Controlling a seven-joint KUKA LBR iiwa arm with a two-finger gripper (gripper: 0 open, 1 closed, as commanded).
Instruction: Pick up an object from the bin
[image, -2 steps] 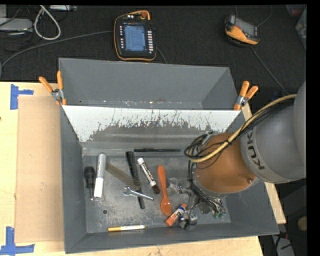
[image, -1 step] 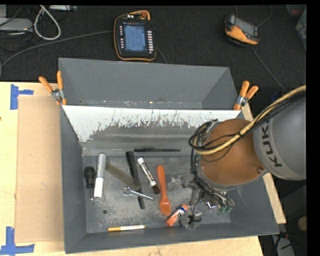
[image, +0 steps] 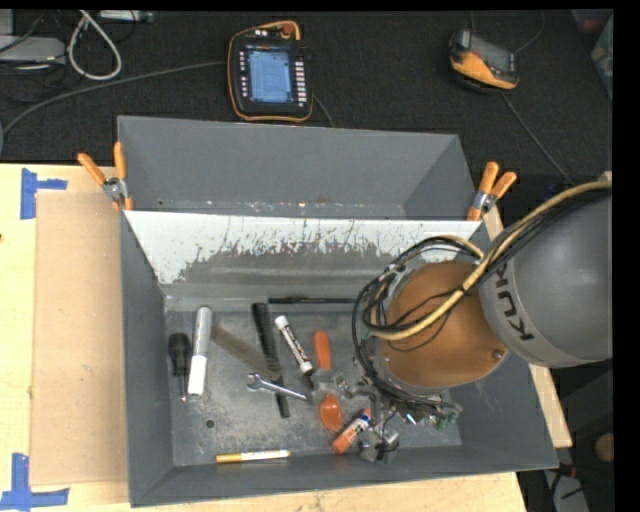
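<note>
Camera view: tool (image: 376, 438) just by orange piece (image: 346, 436), btm-right of bin (image: 146, 350).

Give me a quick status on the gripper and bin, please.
Gripper low in bin, lower right. Small orange piece beside it. Wrench, white marker to its left.

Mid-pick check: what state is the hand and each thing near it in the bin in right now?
hand: low over the bin's front right; no hold can be seen.
small orange piece: on the floor, right beside the hand.
orange lump: on the floor, just behind that piece.
white marker: lying flat, slanted.
wrench: lying flat, mid-bin.
silver pen: lying flat, at the left.
</note>
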